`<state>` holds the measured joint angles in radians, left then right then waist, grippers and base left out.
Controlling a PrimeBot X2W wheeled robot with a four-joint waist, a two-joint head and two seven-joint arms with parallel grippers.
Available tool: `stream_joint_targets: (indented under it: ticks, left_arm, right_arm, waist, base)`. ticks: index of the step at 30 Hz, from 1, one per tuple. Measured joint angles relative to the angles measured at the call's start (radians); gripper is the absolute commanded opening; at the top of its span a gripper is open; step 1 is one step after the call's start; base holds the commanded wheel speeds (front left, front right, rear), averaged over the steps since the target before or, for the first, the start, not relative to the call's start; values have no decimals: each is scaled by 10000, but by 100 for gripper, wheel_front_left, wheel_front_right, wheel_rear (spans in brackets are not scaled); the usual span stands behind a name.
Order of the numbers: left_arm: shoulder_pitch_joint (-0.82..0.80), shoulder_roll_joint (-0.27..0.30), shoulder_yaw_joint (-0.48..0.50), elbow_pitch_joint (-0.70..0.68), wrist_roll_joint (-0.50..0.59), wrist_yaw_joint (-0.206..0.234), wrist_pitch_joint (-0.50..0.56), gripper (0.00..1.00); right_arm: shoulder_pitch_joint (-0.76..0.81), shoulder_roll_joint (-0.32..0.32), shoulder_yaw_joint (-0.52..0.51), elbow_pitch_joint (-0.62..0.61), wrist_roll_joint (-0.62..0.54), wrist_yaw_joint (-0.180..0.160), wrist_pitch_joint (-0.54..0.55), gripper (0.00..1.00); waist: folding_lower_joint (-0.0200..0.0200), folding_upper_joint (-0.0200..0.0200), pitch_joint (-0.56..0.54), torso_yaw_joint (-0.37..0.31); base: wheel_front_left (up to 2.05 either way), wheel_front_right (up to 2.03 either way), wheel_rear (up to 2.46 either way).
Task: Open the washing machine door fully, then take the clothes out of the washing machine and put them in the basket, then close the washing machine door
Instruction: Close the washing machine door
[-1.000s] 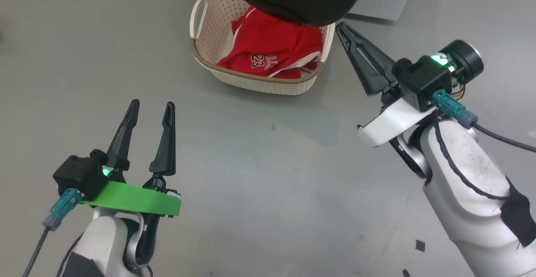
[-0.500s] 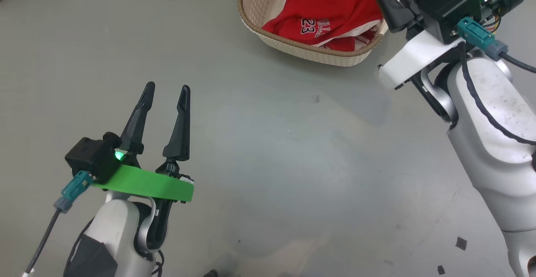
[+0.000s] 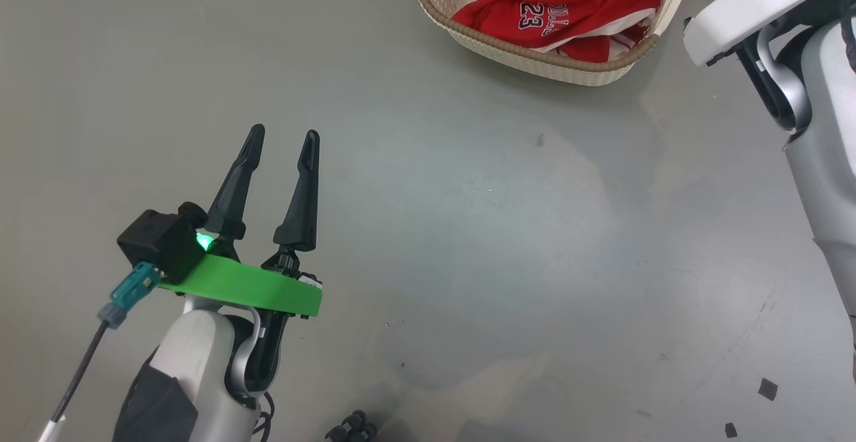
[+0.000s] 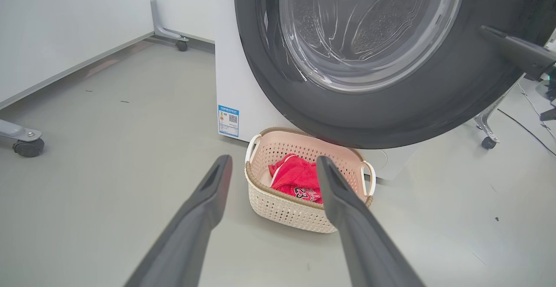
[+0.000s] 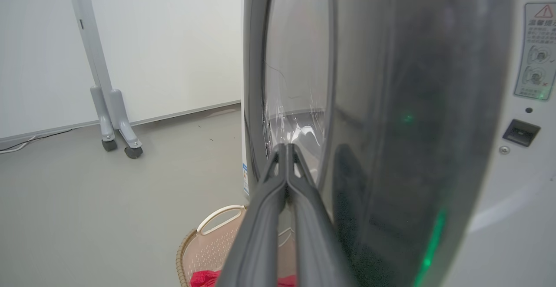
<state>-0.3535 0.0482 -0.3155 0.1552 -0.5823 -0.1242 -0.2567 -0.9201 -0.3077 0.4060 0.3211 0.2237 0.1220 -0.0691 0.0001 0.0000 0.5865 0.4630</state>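
Observation:
The cream basket [image 3: 535, 61] stands on the grey floor at the top of the head view, with the red clothes [image 3: 568, 1] in it, the number 23 showing. In the left wrist view the basket [image 4: 286, 211] sits just below the washing machine door [image 4: 391, 117], which hangs partly open in front of the white washing machine [image 4: 230, 83]. My left gripper [image 3: 285, 132] hovers open and empty over bare floor, well short of the basket. My right gripper [image 5: 286, 147] is shut, its tip against the outer face of the door [image 5: 369, 126]. The drum is hidden.
Wheeled stand legs [image 4: 28, 141] and a caster [image 4: 181, 44] line the white wall panels on the left. Another stand [image 5: 115, 135] is to the right of the washing machine. The door latch slot [image 5: 521, 131] shows on the machine's front. Small black scraps [image 3: 767, 388] lie on the floor.
The head camera has swung, so the basket now sits at the top right. My right gripper, still shut, has gone beyond that view's top edge with the door. The left gripper stays open.

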Motion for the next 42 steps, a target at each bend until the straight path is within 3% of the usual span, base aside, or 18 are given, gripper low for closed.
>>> stream_joint_targets:
  ticks: [13, 24, 34, 42]
  left_arm:
    - [-104, -36, -31, 15, -165, 0, 0, 100]
    - [-587, -196, -221, -35, -483, 0, 0, 100]
    - [-719, -253, -159, -61, -788, 0, 0, 100]
    - [-895, -299, -320, -27, -882, 0, 0, 100]
  right_arm:
    - [-1008, -88, -430, 564, 119, -31, 132, 0]
    - [-2329, -616, -1032, 1089, -82, -548, 405, 0]
    - [-3870, -761, -1032, 1572, -533, -872, 1007, 0]
    - [-4643, -1254, -1231, 2169, -723, -997, 1166, 0]
  waist:
    - [0, 0, 300, 171]
    - [0, 0, 995, 455]
    - [0, 0, 1494, 671]
    - [1, 0, 1793, 921]
  base:
    - [0, 0, 0]
    - [0, 0, 0]
    - [0, 0, 0]
    - [0, 0, 0]
